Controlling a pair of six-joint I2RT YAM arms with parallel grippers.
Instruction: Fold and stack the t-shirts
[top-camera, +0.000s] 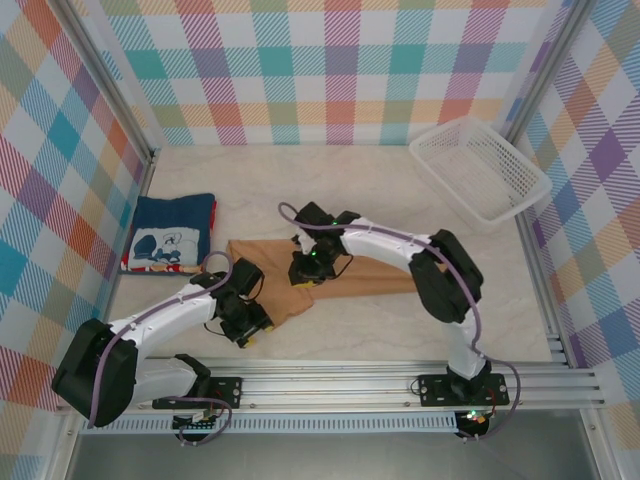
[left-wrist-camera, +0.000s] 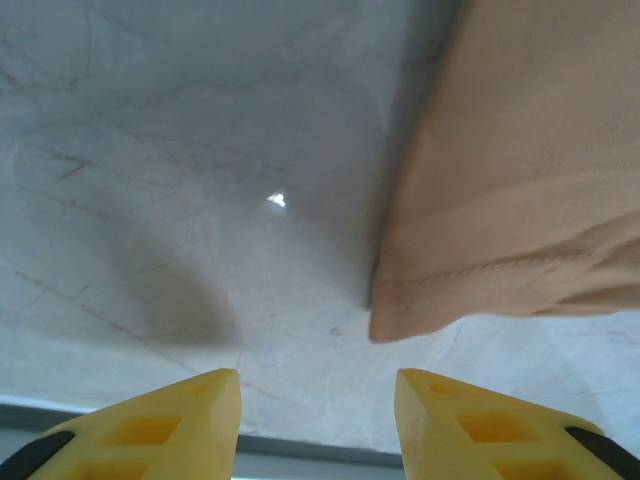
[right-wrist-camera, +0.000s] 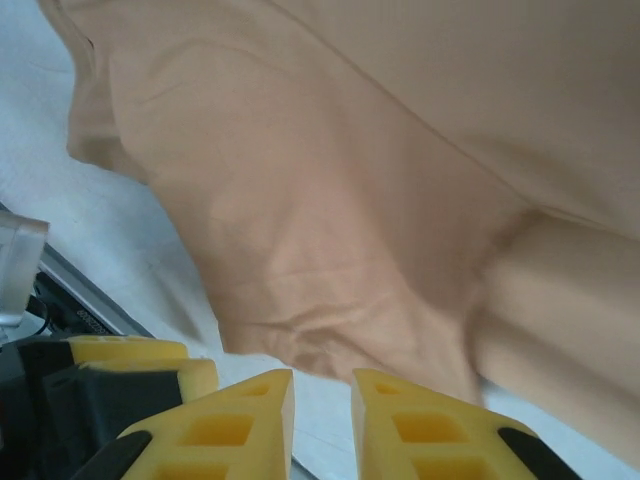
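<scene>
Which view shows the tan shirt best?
Top external: the tan shirt lies there nearly whole, outline clear, with the right arm across it. Left wrist catches one hemmed corner; right wrist, a close stretch of wrinkled cloth.

From above, the left arm (top-camera: 170, 315) and right arm (top-camera: 385, 238) cover parts of the tan shirt (top-camera: 370, 278); the 2 wrist views crop it.
</scene>
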